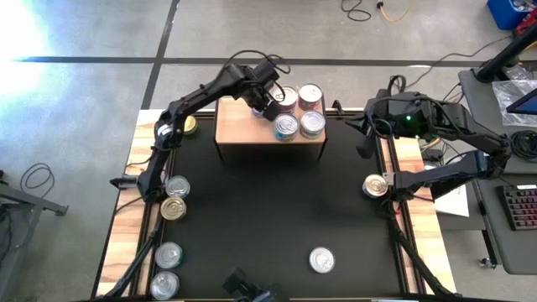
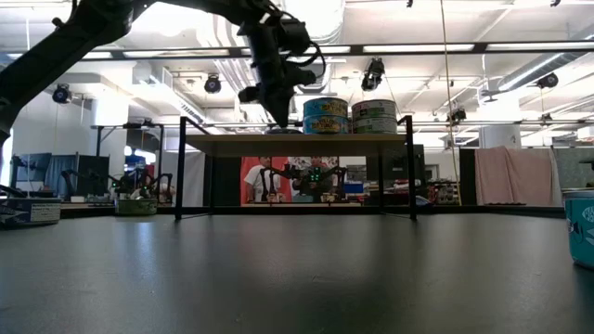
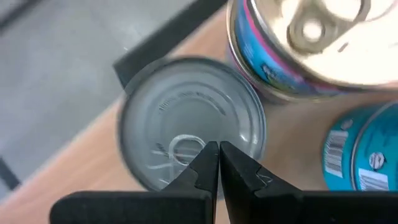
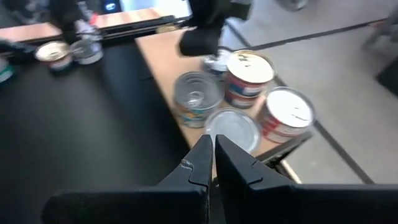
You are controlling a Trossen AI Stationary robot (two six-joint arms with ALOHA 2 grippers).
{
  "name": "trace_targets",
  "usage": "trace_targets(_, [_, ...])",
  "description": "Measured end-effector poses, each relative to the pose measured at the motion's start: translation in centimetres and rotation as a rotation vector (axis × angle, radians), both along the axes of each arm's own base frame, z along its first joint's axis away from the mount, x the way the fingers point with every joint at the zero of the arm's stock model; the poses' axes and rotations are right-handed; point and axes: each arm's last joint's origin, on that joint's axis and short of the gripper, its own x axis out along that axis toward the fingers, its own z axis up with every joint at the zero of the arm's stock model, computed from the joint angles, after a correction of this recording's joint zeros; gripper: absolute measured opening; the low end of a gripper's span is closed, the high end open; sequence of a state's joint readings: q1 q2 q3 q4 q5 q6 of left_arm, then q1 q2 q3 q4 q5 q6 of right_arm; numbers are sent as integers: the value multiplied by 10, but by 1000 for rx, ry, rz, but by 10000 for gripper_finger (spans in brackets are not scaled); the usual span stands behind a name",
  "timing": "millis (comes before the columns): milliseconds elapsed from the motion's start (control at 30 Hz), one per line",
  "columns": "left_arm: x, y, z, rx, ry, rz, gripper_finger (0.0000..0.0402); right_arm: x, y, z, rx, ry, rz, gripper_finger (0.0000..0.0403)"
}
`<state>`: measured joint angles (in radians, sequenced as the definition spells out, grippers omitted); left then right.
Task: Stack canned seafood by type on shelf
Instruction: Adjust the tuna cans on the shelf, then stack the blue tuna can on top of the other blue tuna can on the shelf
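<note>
Left arm over the shelf, fingers clenched on nothing.
The left gripper (image 1: pixel 267 104) hangs just above a silver-lidded tin (image 3: pixel 189 130) on the shelf (image 1: pixel 239 126), beside stacked cans (image 1: pixel 299 111); the right gripper (image 4: pixel 209 158) is clenched too, empty.

Grey concrete floor (image 1: pixel 101 92) with dark tape lines (image 1: pixel 109 59) and loose cables (image 1: pixel 377 10) surrounds the table. Beyond its far edge, ceiling strip lights (image 2: pixel 408 48), a red panel (image 2: pixel 252 178), and a desk with keyboard (image 1: pixel 522 205).

Bright overhead strip lights. Glare washes the floor (image 1: pixel 25 33) past the counter's far-left corner. Wrist views soft, motion-blurred; gold lid (image 3: pixel 323 37) overexposed.
</note>
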<state>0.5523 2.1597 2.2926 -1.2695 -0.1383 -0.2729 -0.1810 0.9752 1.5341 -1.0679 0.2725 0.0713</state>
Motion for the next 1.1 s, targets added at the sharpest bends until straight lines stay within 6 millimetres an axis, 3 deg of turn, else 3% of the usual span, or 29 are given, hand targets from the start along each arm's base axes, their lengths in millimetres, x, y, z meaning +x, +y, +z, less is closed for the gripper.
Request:
trace_targets(167, [-7, -3, 26, 177, 36, 16, 0, 2, 5, -1, 24, 7, 123, 12])
trace_targets(400, [-30, -25, 66, 225, -13, -37, 0, 12, 25, 6, -17, -92, 287, 12])
trace_targets(533, [-38, -62, 96, 202, -108, -272, 0, 22, 37, 2, 55, -112, 425, 12])
trace_targets(633, [-47, -92, 117, 168, -203, -433, 0, 34, 48, -12, 169, -93, 495, 12])
trace_targets(767, [-68, -125, 145, 194, -293, -515, 0, 51, 68, -34, 321, -56, 514, 12])
trace_targets(933, [-106, -166, 178, 175, -431, -653, 0, 66, 104, -49, 460, -51, 510, 12])
trace_targets(1100, [-148, -216, 205, 154, -569, -820, 0, 71, 156, -54, 441, -174, 402, 12])
